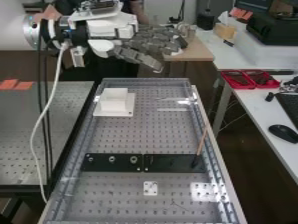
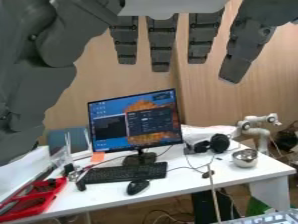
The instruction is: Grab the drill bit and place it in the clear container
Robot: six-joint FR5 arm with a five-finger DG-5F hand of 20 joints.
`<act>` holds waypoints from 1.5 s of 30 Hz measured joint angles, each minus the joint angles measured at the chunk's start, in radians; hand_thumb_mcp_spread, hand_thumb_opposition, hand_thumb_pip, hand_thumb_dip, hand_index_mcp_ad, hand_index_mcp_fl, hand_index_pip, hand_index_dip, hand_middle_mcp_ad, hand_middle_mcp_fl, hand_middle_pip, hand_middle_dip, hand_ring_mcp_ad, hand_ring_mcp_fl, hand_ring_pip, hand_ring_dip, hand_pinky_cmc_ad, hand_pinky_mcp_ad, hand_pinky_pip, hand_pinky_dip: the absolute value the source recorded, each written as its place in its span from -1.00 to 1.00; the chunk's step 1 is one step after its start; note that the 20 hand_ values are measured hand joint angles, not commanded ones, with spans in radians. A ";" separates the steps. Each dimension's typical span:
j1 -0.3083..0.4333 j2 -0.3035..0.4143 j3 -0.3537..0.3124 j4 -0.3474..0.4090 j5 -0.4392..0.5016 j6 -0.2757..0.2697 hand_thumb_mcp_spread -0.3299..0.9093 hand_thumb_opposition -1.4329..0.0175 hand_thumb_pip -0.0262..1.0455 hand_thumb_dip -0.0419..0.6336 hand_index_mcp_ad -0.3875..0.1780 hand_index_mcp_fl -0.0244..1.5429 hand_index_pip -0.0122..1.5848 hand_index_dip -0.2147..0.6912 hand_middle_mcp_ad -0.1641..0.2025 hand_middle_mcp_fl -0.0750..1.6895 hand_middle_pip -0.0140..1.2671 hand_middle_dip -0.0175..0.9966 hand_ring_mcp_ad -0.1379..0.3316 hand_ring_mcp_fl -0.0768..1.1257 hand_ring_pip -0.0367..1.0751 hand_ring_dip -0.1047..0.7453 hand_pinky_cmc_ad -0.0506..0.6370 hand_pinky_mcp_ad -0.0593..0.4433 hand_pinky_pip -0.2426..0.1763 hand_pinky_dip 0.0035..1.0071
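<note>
The hand [image 1: 143, 46] is over the bench's far end, high above the perforated top. Its dark grey fingers are bent, with nothing between them; in the wrist view the hand [image 2: 163, 42] hangs with its fingers apart. On the bench, a thin brown stick [image 1: 201, 141] leans upright, its dark lower end at the right part of a black plate [image 1: 166, 163]. I cannot tell whether this is the drill bit. Bright glints and faint edges lie right of the white block; whether they belong to the clear container cannot be told.
A white block [image 1: 116, 101] on a white base sits at the bench's far left. Small round fittings [image 1: 112, 159] are in the black plate's left part. A side table holds red trays [image 1: 249, 79], a mouse [image 1: 284, 133] and a keyboard. A monitor [image 2: 136, 120] stands behind.
</note>
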 joint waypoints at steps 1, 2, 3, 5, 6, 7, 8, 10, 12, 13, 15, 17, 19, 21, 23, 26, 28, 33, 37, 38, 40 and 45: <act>-0.001 0.001 0.000 0.001 0.003 -0.001 0.10 0.03 -0.56 -0.67 0.06 -0.90 -0.87 -0.08 0.29 -0.84 -0.77 -0.60 0.35 -0.85 -0.75 -0.66 0.45 0.54 -0.30 -0.26; -0.005 0.004 0.000 0.001 0.005 -0.003 0.10 0.03 -0.56 -0.67 0.06 -0.90 -0.87 -0.08 0.29 -0.84 -0.77 -0.60 0.34 -0.85 -0.75 -0.66 0.46 0.54 -0.30 -0.26; -0.009 0.005 0.000 -0.001 0.004 -0.003 0.10 0.03 -0.56 -0.67 0.06 -0.90 -0.87 -0.08 0.29 -0.84 -0.77 -0.60 0.34 -0.85 -0.74 -0.66 0.45 0.54 -0.30 -0.27; -0.011 0.005 0.001 -0.006 0.002 -0.008 0.10 0.03 -0.56 -0.67 0.06 -0.90 -0.87 -0.08 0.29 -0.84 -0.77 -0.60 0.34 -0.85 -0.75 -0.66 0.45 0.54 -0.30 -0.27; -0.011 0.005 0.003 -0.009 0.002 -0.010 0.10 0.03 -0.56 -0.67 0.06 -0.90 -0.87 -0.08 0.29 -0.84 -0.77 -0.60 0.34 -0.85 -0.75 -0.66 0.45 0.54 -0.30 -0.26; -0.012 0.005 0.005 -0.010 0.000 -0.011 0.10 0.03 -0.56 -0.67 0.06 -0.90 -0.87 -0.08 0.29 -0.84 -0.77 -0.60 0.34 -0.85 -0.75 -0.66 0.44 0.54 -0.30 -0.26; -0.013 0.003 0.007 -0.012 -0.005 -0.011 0.10 0.03 -0.56 -0.67 0.06 -0.90 -0.87 -0.08 0.29 -0.84 -0.77 -0.60 0.34 -0.85 -0.75 -0.66 0.44 0.54 -0.30 -0.27; -0.014 -0.002 0.012 -0.014 -0.016 -0.009 0.10 0.03 -0.56 -0.67 0.06 -0.90 -0.87 -0.08 0.29 -0.84 -0.77 -0.60 0.34 -0.85 -0.75 -0.66 0.44 0.54 -0.30 -0.27; -0.014 -0.010 0.020 -0.015 -0.022 -0.007 0.10 0.03 -0.56 -0.67 0.06 -0.90 -0.87 -0.08 0.29 -0.84 -0.77 -0.60 0.35 -0.85 -0.75 -0.66 0.44 0.54 -0.30 -0.26; -0.013 -0.011 0.022 -0.015 -0.022 -0.007 0.10 0.03 -0.56 -0.67 0.06 -0.90 -0.87 -0.08 0.27 -0.84 -0.77 -0.60 0.34 -0.85 -0.75 -0.66 0.45 0.54 -0.30 -0.26; -0.012 -0.015 0.026 -0.018 -0.027 -0.008 0.10 0.03 -0.56 -0.67 0.06 -0.90 -0.87 -0.08 0.29 -0.84 -0.76 -0.60 0.34 -0.85 -0.75 -0.66 0.49 0.54 -0.30 -0.27; -0.009 -0.016 0.029 -0.022 -0.027 -0.009 0.10 0.03 -0.56 -0.67 0.04 -0.90 -0.87 -0.08 0.29 -0.84 -0.76 -0.60 0.34 -0.85 -0.75 -0.66 0.49 0.54 -0.30 -0.27; -0.008 -0.015 0.029 -0.025 -0.026 -0.010 0.10 0.03 -0.56 -0.67 0.06 -0.90 -0.87 -0.08 0.29 -0.84 -0.76 -0.60 0.34 -0.85 -0.75 -0.66 0.49 0.54 -0.30 -0.27; -0.010 -0.012 0.028 -0.028 -0.025 -0.010 0.10 0.03 -0.56 -0.67 0.06 -0.90 -0.87 -0.08 0.29 -0.84 -0.77 -0.60 0.34 -0.85 -0.75 -0.66 0.49 0.54 -0.30 -0.26; -0.011 -0.009 0.025 -0.030 -0.025 -0.010 0.10 0.03 -0.56 -0.67 0.06 -0.90 -0.87 -0.08 0.29 -0.84 -0.76 -0.60 0.34 -0.85 -0.75 -0.66 0.49 0.54 -0.30 -0.26; -0.013 -0.007 0.024 -0.033 -0.017 -0.010 0.10 0.03 -0.56 -0.67 0.03 -0.90 -0.87 -0.08 0.29 -0.84 -0.76 -0.60 0.34 -0.85 -0.75 -0.66 0.49 0.54 -0.30 -0.27; -0.013 -0.006 0.023 -0.034 -0.010 -0.009 0.10 0.03 -0.56 -0.67 0.07 -0.90 -0.87 -0.08 0.29 -0.84 -0.76 -0.60 0.34 -0.85 -0.75 -0.66 0.49 0.54 -0.30 -0.27; -0.017 -0.008 0.025 -0.037 -0.023 -0.006 0.10 0.03 -0.56 -0.67 0.08 -0.90 -0.87 -0.08 0.27 -0.84 -0.76 -0.60 0.34 -0.85 -0.75 -0.66 0.49 0.54 -0.30 -0.27; -0.021 -0.012 0.029 -0.039 -0.035 -0.006 0.10 0.03 -0.56 -0.67 0.08 -0.90 -0.87 -0.08 0.29 -0.84 -0.76 -0.60 0.34 -0.85 -0.75 -0.66 0.49 0.54 -0.30 -0.26; -0.022 -0.012 0.030 -0.039 -0.039 -0.006 0.10 0.03 -0.56 -0.67 0.08 -0.90 -0.87 -0.08 0.29 -0.84 -0.76 -0.60 0.34 -0.85 -0.74 -0.66 0.49 0.54 -0.30 -0.26; -0.023 -0.013 0.031 -0.037 -0.041 -0.004 0.10 0.03 -0.56 -0.67 0.08 -0.90 -0.87 -0.08 0.27 -0.84 -0.76 -0.60 0.34 -0.85 -0.75 -0.66 0.49 0.54 -0.30 -0.27; -0.026 -0.014 0.031 -0.036 -0.050 0.001 0.10 0.02 -0.56 -0.67 0.08 -0.90 -0.87 -0.08 0.29 -0.84 -0.76 -0.60 0.34 -0.85 -0.75 -0.66 0.49 0.54 -0.30 -0.27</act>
